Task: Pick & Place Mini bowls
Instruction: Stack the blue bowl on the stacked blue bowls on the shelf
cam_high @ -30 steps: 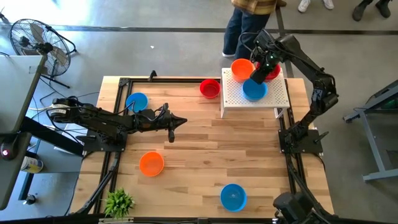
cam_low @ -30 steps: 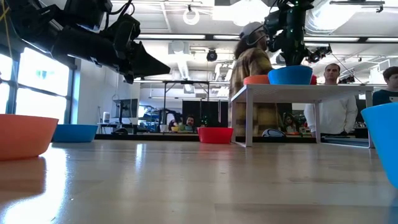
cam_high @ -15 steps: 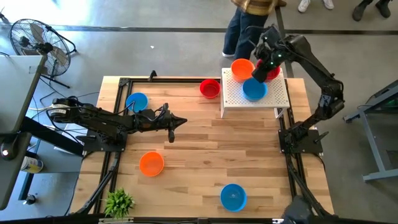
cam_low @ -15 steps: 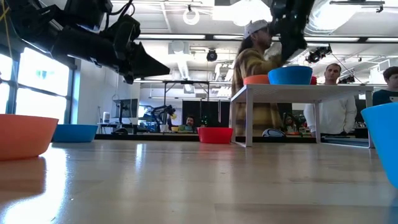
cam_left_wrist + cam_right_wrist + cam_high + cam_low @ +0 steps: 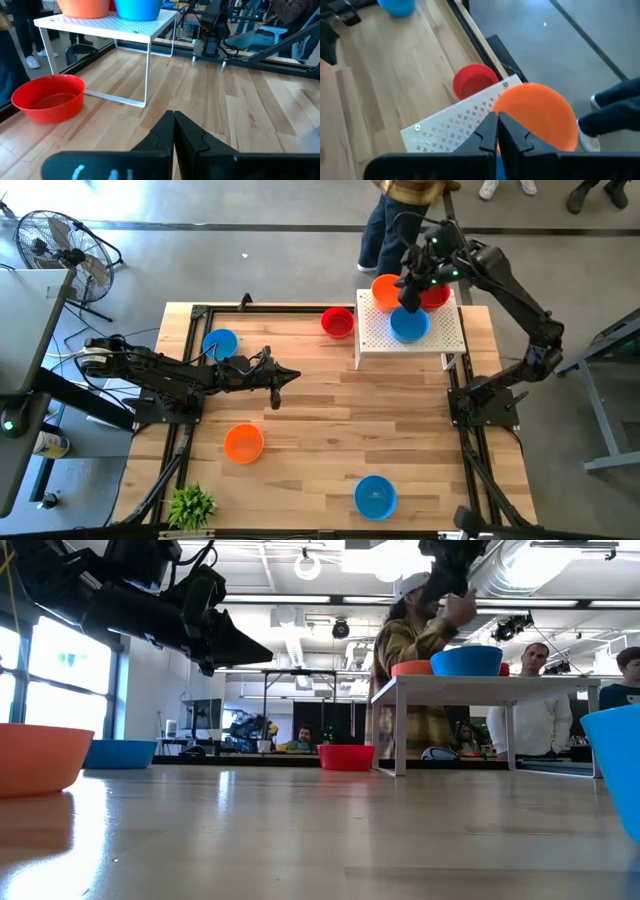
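Three mini bowls sit on the white perforated stand (image 5: 432, 338) at the table's far right: orange (image 5: 387, 287), blue (image 5: 408, 326) and red (image 5: 436, 296). A red bowl (image 5: 337, 321) rests on the table left of the stand. Blue (image 5: 220, 343), orange (image 5: 243, 443) and blue (image 5: 375, 496) bowls lie elsewhere on the wood. My right gripper (image 5: 497, 125) hovers shut above the stand, over the orange bowl (image 5: 535, 117), holding nothing. My left gripper (image 5: 173, 125) is shut and raised over the table's middle (image 5: 277, 385).
A person (image 5: 395, 220) stands just beyond the far edge, behind the stand. A small green plant (image 5: 190, 505) sits at the near left corner. Dark frame rails run along the table's left and right sides. Bare wood lies between the stand and the near bowls.
My right gripper has risen away from the blue bowl on the stand and shifted slightly toward the table's far left, over the orange bowl, its arm stretching up. The bowls have stayed in place.
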### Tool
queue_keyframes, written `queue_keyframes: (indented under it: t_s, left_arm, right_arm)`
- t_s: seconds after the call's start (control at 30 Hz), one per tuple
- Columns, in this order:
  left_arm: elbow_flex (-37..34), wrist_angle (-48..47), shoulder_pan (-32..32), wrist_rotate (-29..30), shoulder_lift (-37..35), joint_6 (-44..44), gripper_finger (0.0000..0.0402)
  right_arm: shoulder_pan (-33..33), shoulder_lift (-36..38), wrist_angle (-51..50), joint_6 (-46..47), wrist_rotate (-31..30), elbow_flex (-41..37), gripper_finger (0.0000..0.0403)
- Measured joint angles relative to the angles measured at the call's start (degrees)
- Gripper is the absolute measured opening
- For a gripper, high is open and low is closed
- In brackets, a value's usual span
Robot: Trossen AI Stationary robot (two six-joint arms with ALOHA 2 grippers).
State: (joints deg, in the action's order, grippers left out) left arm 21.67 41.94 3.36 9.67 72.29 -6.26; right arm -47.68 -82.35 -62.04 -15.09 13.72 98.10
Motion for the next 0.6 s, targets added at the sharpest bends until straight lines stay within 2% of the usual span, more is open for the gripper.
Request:
queue_keyframes:
  t_s: [0.1,0.2,0.4,0.5,0.6]
  left_arm:
    - [0.00,0.07,0.00,0.00,0.00,0.00,0.0001]
    - [0.00,0.05,0.00,0.00,0.00,0.00,0.0001]
    - [0.00,0.42,0.02,0.92,0.00,-2.79,0.0001]
    - [0.00,0.18,0.04,3.37,0.00,-3.45,0.0001]
    - [0.00,-0.08,0.07,3.57,0.00,-3.79,0.0001]
  right_arm:
    - [1.18,1.90,7.10,0.85,1.72,-5.76,0.0001]
    - [2.54,5.86,17.74,2.44,3.59,-16.04,0.0001]
    - [7.48,16.24,39.64,7.26,3.23,-34.56,0.0001]
    - [10.96,21.10,45.00,8.92,2.37,-40.01,0.0000]
    - [15.36,25.50,48.30,10.02,-1.24,-44.30,0.0000]
